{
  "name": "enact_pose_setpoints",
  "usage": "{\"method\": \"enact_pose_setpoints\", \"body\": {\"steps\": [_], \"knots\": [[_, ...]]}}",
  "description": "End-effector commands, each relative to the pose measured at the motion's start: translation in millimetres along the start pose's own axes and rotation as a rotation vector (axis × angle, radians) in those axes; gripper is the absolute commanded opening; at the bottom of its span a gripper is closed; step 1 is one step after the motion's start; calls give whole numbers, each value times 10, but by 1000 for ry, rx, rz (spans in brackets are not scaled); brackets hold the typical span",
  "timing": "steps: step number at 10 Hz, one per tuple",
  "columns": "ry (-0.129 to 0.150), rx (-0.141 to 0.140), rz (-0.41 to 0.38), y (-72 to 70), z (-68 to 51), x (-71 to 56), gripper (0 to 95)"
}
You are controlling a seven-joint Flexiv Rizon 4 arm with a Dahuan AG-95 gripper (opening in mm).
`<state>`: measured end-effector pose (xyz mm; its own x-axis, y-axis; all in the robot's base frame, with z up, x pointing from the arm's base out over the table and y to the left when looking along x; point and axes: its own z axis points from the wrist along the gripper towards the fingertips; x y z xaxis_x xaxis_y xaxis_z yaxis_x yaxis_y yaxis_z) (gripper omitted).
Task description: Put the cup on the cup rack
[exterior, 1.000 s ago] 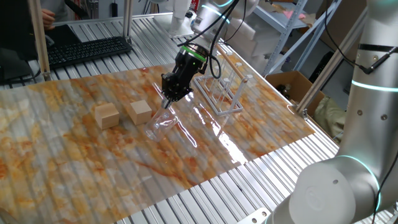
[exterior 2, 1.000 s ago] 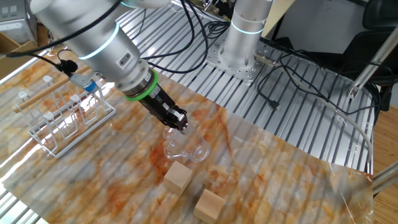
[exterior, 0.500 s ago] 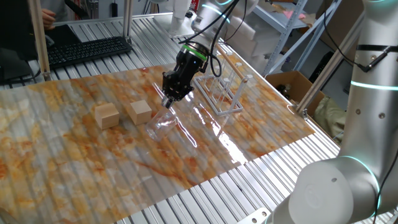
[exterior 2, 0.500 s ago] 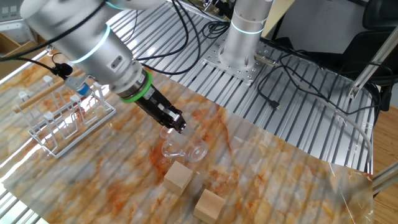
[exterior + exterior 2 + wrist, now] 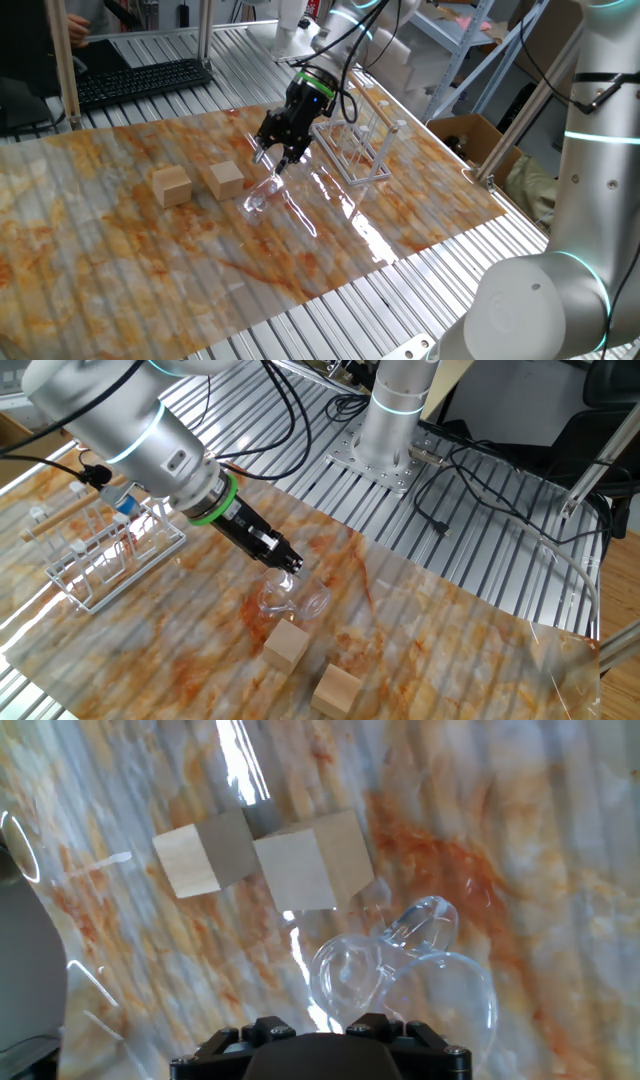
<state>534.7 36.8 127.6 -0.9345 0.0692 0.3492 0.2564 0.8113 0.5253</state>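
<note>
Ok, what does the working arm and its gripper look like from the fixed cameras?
The arm is smooth light-grey metal with a cyan ring at a joint and a bright green band at the wrist. Black cables run along it. The gripper is a slim black unit with small pale jaws.

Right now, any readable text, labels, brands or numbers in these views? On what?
None can be read.
The keyboard: key legends too small to read.
The cardboard box: no print visible.
The wooden cubes, the cup, the cup rack and the pincer: no markings visible.
</note>
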Motion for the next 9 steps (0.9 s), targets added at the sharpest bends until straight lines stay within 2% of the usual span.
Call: {"method": "enact_pose_setpoints", "body": {"steps": [1, 3, 4, 5, 9], "knots": [[-19, 63, -37, -19, -39, -5, 570], [-39, 130, -65, -21, -50, -8, 570], [-41, 132, -67, -25, -79, -15, 570], [-42, 148, -79, -30, -108, -20, 570], [-58, 231, -126, -42, -185, -33, 570]]}}
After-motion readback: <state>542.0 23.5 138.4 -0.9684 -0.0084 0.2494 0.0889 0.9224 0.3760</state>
